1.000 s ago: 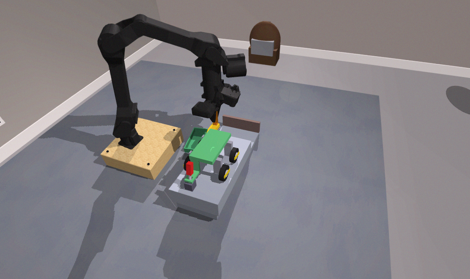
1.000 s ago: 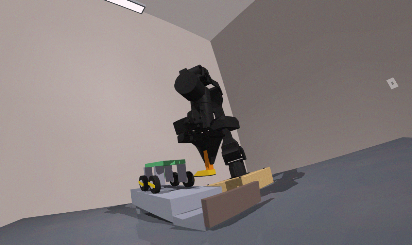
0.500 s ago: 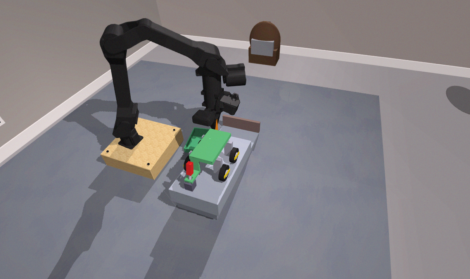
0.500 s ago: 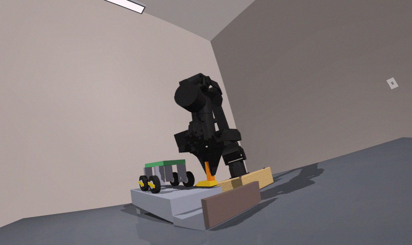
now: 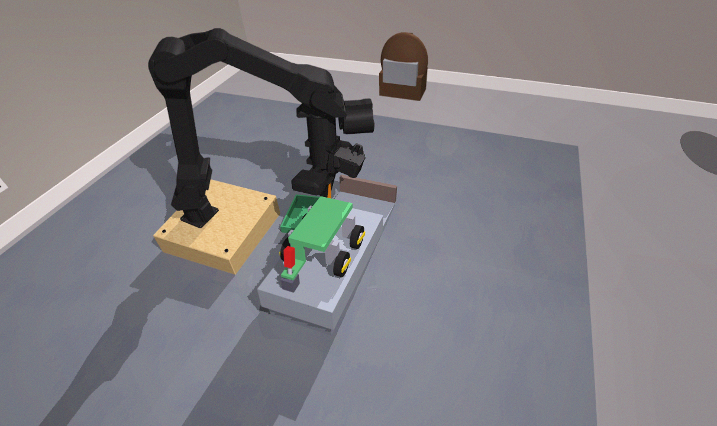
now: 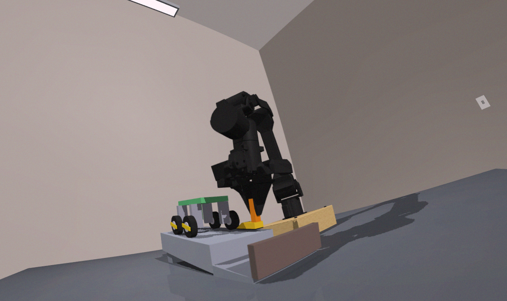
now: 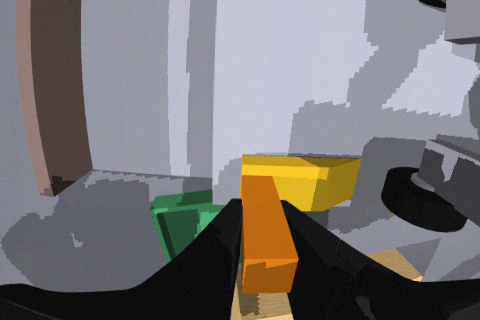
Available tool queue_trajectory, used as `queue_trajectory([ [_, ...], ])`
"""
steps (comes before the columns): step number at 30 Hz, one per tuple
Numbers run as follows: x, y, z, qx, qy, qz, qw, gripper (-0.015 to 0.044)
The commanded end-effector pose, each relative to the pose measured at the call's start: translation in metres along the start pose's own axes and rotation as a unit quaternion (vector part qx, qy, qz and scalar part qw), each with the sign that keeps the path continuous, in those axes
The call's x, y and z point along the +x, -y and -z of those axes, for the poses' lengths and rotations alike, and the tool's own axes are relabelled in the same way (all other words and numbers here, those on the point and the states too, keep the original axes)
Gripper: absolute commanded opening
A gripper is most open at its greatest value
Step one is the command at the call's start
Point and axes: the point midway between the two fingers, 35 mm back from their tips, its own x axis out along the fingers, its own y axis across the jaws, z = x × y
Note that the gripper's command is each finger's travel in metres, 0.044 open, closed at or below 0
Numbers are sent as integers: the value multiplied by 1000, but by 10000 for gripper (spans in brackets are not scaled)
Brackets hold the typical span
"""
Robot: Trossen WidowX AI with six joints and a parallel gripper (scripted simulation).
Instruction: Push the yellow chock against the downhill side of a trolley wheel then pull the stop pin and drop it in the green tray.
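Note:
My gripper is shut on the orange handle of the yellow chock. The chock sits low on the grey ramp, on the downhill side of a black trolley wheel. I cannot tell if chock and wheel touch. The green-topped trolley stands on the ramp. The red-headed stop pin stands upright at its uphill end. The green tray lies beside the ramp, partly hidden by the trolley.
A brown board stands across the ramp's low end. The arm is mounted on a wooden block left of the ramp. A brown rounded object stands by the far wall.

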Motion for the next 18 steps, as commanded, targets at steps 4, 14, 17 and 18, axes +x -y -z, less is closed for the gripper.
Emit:
queue_trajectory([
  [4,0,7,0,-2,-1,3,1000,0],
  [14,-1,15,-1,-2,-1,3,1000,0],
  [17,-2,17,-1,-2,-1,3,1000,0],
  [18,-2,18,-1,-2,-1,3,1000,0],
])
